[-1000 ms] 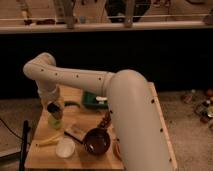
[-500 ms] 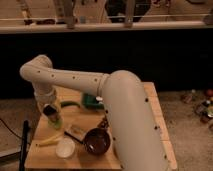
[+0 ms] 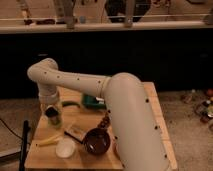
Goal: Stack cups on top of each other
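Observation:
My gripper [image 3: 52,114] hangs from the white arm over the left part of the wooden table [image 3: 150,107]. It is right at a light lime green cup [image 3: 56,121], which stands upright on the table. A small dark shape sits at the gripper's tip, just above the green cup. I cannot tell whether that is the dark brown cup or part of the gripper. No dark brown cup shows anywhere else.
A large dark brown bowl [image 3: 97,141] and a shallow white dish [image 3: 65,148] sit near the front edge. A banana [image 3: 49,141] lies at the front left. A green box [image 3: 91,102] and a long green item [image 3: 70,104] lie behind. The thick arm covers the table's right half.
The arm's elbow and gripper shifted slightly down with the small dark shape. The gripper stays at the green cup. The other objects have not moved.

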`<state>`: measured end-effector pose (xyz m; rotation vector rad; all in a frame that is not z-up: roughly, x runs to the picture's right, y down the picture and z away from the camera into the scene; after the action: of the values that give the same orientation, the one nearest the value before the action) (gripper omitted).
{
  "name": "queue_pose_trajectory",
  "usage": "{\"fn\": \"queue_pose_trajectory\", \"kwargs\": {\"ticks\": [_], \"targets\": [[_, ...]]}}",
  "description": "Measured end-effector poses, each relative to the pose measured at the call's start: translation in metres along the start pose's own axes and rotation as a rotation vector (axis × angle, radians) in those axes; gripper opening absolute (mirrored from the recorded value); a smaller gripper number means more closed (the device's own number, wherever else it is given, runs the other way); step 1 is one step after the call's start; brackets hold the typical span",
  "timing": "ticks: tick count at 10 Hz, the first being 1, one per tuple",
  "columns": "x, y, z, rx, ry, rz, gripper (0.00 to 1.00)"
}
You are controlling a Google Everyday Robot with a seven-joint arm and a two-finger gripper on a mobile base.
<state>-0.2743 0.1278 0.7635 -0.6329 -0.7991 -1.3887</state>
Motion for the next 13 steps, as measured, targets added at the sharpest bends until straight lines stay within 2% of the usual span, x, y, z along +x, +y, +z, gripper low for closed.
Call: {"fn": "queue_pose_trajectory", "kwargs": {"ticks": [1, 3, 6, 7, 8, 13], "targets": [[0.0015, 0.0037, 0.003, 0.01, -0.012, 0.004, 0.17], [0.0039, 0.0098, 0.0075, 0.031, -0.035, 0.011, 0.41], [0.0048, 0.0112, 0.0105, 0.04, -0.048, 0.014, 0.71], [0.0051, 0.0112, 0.0107, 0.041, -0.05, 0.014, 0.77], [0.006, 0.0113, 0.0106, 0.039, -0.049, 0.016, 0.8], [0.0112, 0.0066, 0.0129, 0.002, -0.049, 0.021, 0.8]]}}
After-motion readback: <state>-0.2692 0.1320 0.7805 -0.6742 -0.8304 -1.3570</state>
